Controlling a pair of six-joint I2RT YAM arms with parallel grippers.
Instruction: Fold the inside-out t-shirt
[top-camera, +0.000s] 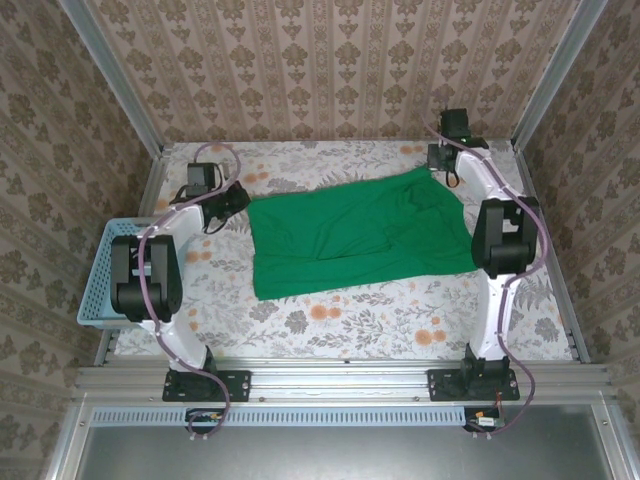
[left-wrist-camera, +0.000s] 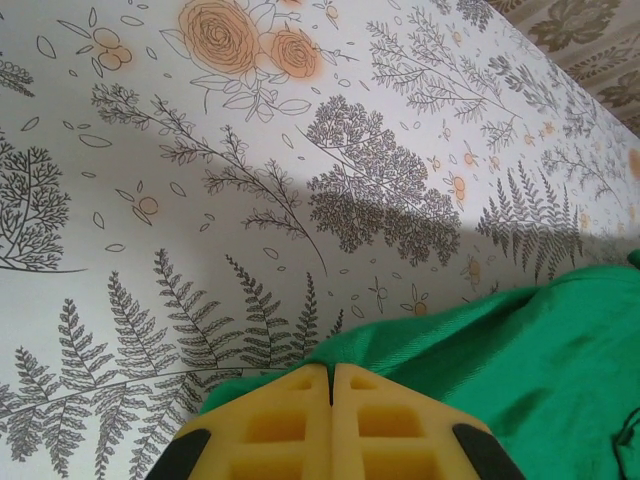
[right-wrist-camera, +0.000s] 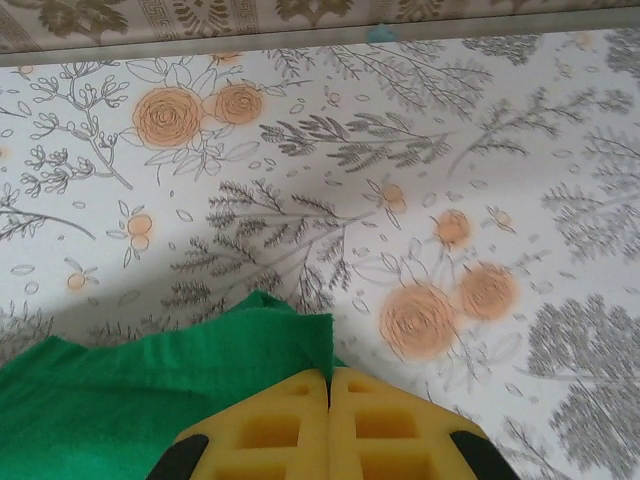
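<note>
- Top external: green t-shirt (top-camera: 360, 235) spread on the floral worktop (top-camera: 400, 320) between the arms; light-blue basket (top-camera: 100, 275) at the left edge, inside partly hidden.
- Wrist views: left gripper (left-wrist-camera: 331, 368) and right gripper (right-wrist-camera: 329, 372), jaws pressed together at the shirt's edges.

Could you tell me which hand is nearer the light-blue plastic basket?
Left. The left hand is by the basket; the right hand lies beyond the bright green t-shirt.

Count at this frame: one green t-shirt (top-camera: 360, 235); one light-blue basket (top-camera: 95, 275); one table (top-camera: 400, 320) with one flowered cover. Robot arms: two, namely left arm (top-camera: 150, 270) and right arm (top-camera: 500, 240). Grippers: two, namely left gripper (left-wrist-camera: 331, 375) and right gripper (right-wrist-camera: 329, 378), each with two yellow fingers (left-wrist-camera: 275, 425).
</note>
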